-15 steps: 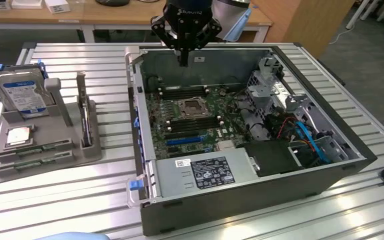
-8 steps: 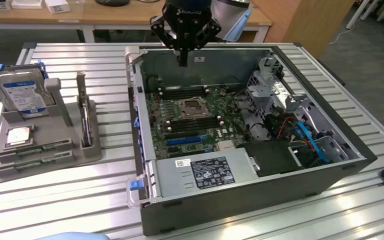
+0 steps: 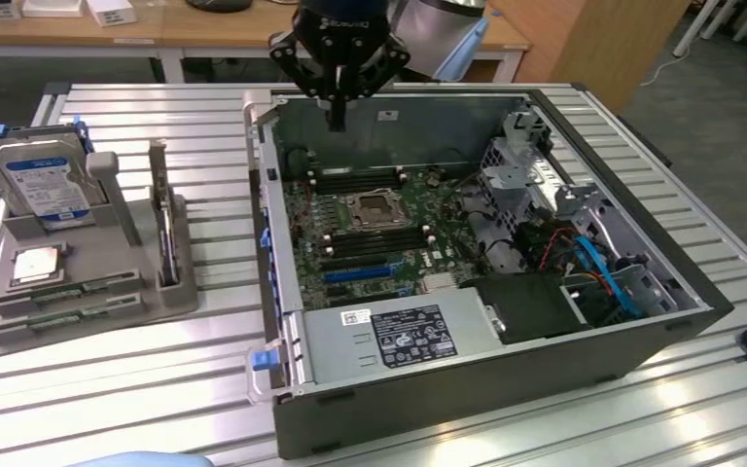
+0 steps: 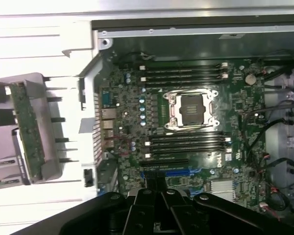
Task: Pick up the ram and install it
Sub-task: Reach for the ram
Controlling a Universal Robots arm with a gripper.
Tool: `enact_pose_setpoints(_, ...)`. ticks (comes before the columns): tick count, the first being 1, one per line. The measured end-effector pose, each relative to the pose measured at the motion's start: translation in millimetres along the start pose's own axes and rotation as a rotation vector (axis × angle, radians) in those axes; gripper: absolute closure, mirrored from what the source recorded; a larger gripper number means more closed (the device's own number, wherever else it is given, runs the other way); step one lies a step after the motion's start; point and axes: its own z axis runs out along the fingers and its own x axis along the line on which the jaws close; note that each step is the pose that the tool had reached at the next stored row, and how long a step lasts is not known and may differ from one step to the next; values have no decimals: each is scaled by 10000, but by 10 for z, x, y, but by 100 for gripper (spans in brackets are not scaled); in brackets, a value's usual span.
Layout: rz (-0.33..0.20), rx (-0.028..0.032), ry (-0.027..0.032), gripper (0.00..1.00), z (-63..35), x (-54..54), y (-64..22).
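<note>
slatted metal table (image 3: 153,389) carries an open computer case (image 3: 478,389) and, at the exterior view's left, a grey holder (image 3: 11,336); wooden desks (image 3: 257,29) stand behind. the gripper (image 3: 336,119) hangs over the case's far wall, above the motherboard (image 3: 347,258), fingers pressed together, nothing pinched. the ram (image 3: 163,224) stands on edge in the holder, well apart from the gripper.

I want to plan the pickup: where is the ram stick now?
On the exterior view's left, the ram stands on edge in the gray holder, in front of the hard drive.
</note>
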Motion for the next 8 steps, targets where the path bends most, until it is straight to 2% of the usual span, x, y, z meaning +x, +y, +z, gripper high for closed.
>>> enact_pose_setpoints(8, -3, 140, -10, 90, 1, 316, -24)
